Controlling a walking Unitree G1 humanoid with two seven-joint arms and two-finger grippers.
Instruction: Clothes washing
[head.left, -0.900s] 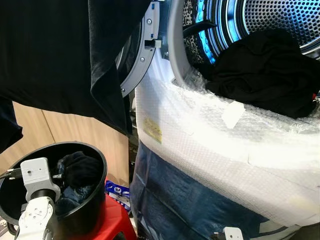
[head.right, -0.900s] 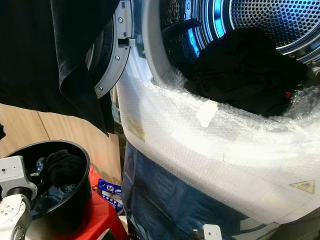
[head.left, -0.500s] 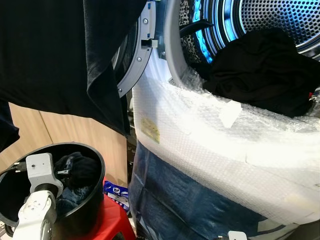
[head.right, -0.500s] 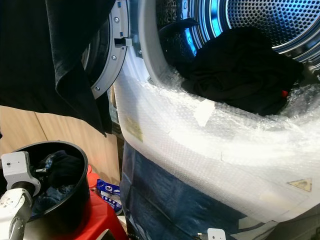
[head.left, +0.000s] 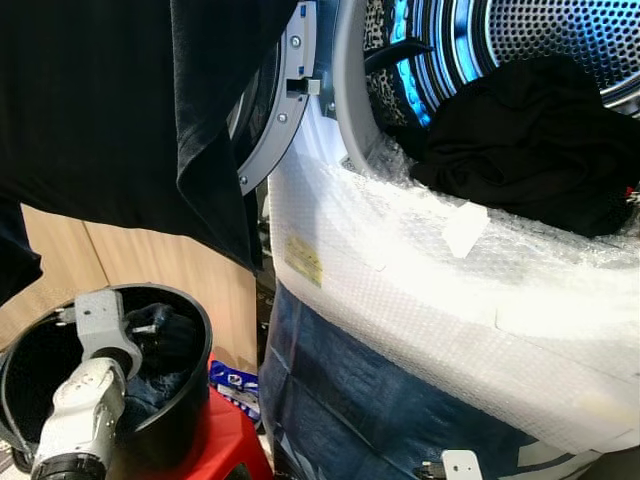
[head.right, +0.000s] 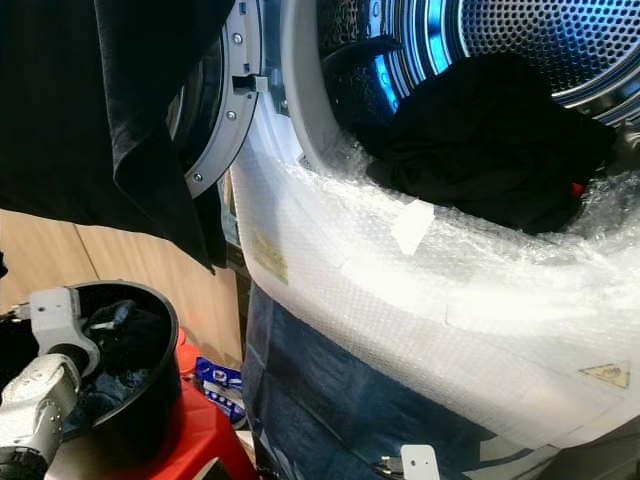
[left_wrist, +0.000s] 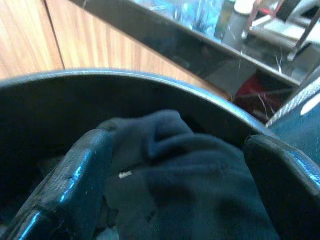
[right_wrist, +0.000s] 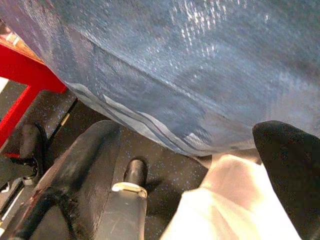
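A black bucket (head.left: 203, 330) on a red stool (head.left: 232, 438) holds dark clothes (head.left: 170, 340). My left gripper (left_wrist: 177, 145) reaches down into the bucket, open, with one finger (left_wrist: 75, 170) on each side of a dark blue garment (left_wrist: 190, 180). Its white wrist (head.left: 100, 320) stands over the bucket's rim. The washer drum (head.left: 560, 40) at the upper right is lit blue, and a black garment (head.left: 540, 150) lies in its mouth. My right gripper (right_wrist: 187, 130) hangs low by the washer's base, open over the floor.
Bubble wrap (head.left: 420, 260) covers the washer's front, with a blue cover (head.left: 360, 400) below it. The washer door (head.left: 280, 110) stands open to the left. A large black cloth (head.left: 110, 110) hangs across the upper left. Wooden panels (head.left: 150, 265) back the bucket.
My left wrist has moved right and deeper into the bucket, onto the dark clothes. The view itself shifted a little.
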